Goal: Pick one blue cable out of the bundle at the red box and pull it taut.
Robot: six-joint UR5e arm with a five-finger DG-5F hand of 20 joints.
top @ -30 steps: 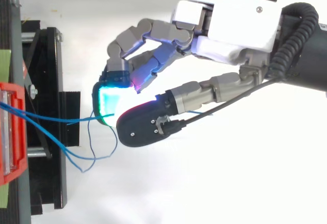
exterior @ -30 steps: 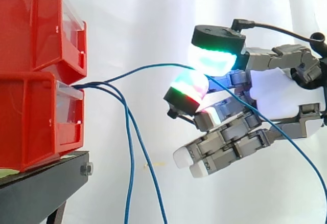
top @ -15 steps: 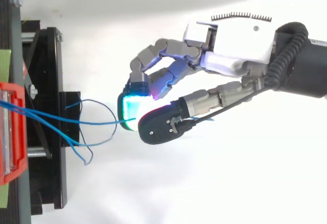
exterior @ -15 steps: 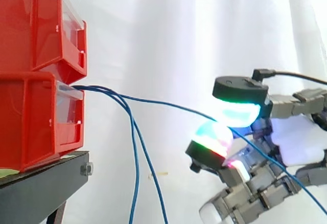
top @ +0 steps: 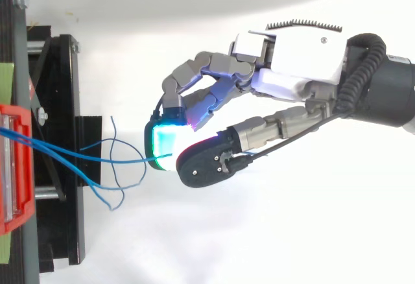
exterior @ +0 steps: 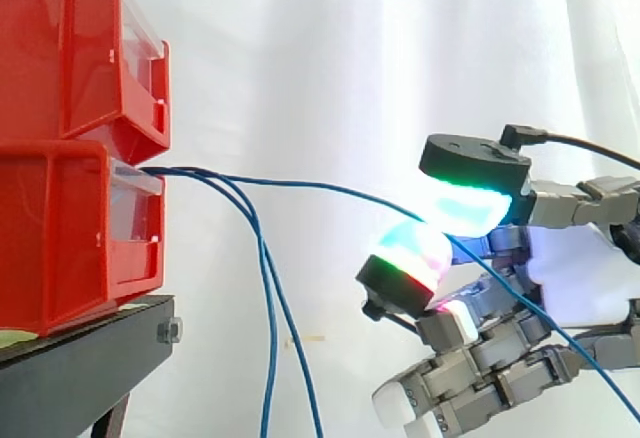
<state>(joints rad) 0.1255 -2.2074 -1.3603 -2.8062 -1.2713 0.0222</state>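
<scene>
A bundle of thin blue cables point(exterior: 255, 248) comes out of the lower red box point(exterior: 70, 228) at the left. One blue cable point(exterior: 320, 190) runs rightward from the box, nearly straight, to the hand point(exterior: 580, 268). The hand pinches it between a glowing cyan-green pad point(exterior: 465, 208) above and a green and red pad point(exterior: 405, 263) below. Past the pinch the cable trails down to the right. In the top view the same cable point(top: 110, 160) runs from the box front point(top: 16, 167) to the hand point(top: 292, 70). Two other cables hang loose beside the stand.
A second red box point(exterior: 75, 48) is stacked on the lower one. Both rest on a black stand point(exterior: 80, 368) at the left. A white curtain hangs behind. Loose cable ends point(top: 113, 193) curl near the stand in the top view.
The hand has pulled right and down, away from the red box, with the cable pinched. The cable's arch has flattened to a nearly straight line. Over the last half second the hand barely moved.
</scene>
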